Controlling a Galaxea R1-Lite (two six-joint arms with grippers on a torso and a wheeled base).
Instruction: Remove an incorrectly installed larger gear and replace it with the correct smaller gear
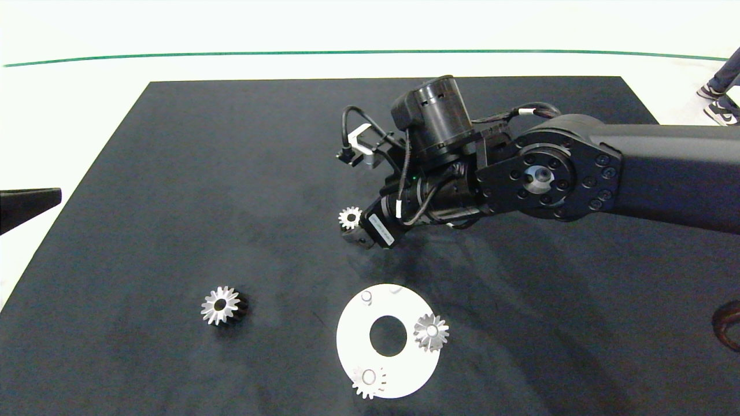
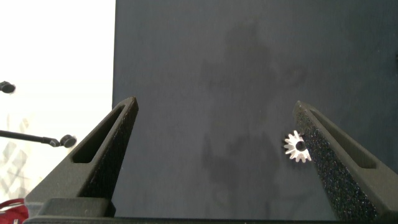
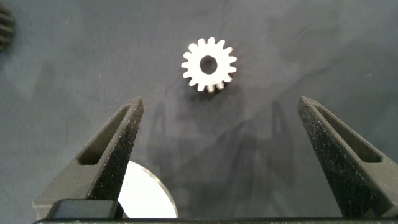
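The smaller gear (image 1: 350,218) (image 3: 209,64) lies flat on the black mat, just beyond the fingertips of my right gripper (image 1: 354,232) (image 3: 219,102). That gripper is open and holds nothing. The larger gear (image 1: 222,305) (image 2: 297,147) rests on the mat to the front left, away from the white disc (image 1: 354,341). The disc carries two silver gears, one at its right side (image 1: 431,332) and one at its front (image 1: 368,381), and its far peg (image 1: 366,296) stands bare. My left gripper (image 2: 214,104) is open and parked at the mat's left edge (image 1: 29,205).
The right arm (image 1: 578,173) stretches in over the mat's right half. A person's shoes (image 1: 717,104) show beyond the far right corner. A brown object (image 1: 729,326) sits at the right edge. The white disc's rim (image 3: 146,199) shows beneath my right gripper's left finger.
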